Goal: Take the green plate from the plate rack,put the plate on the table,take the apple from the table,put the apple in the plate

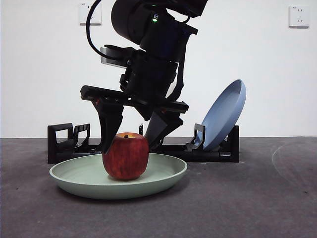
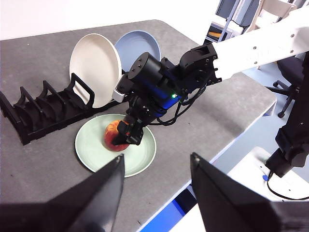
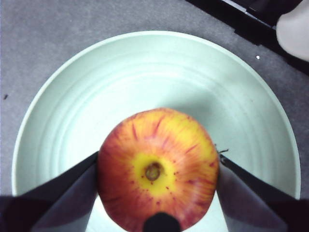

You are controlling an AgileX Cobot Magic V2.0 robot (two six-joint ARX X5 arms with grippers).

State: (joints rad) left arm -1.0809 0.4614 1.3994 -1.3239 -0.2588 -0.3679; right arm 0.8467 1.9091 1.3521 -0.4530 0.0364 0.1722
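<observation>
The apple [image 1: 126, 156] sits in the green plate [image 1: 79, 174] on the surface, the right pincer [image 1: 130, 141] straddling it from directly above, jaws pinching its sides; left pincer [image 2: 155, 191] spread, well apart.

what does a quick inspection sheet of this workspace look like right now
surface: dark grey table, rough finish
job's things: red apple sits in the green plate; plate lies flat on the table in front of the black rack
clutter: blue plate and white plate leaning in the rack
grippers: right tool over the plate, jaws against the apple's sides; left tool waits open, off to the side
cables: black cable looped on the right arm
surroundings: white wall, two wall sockets
</observation>
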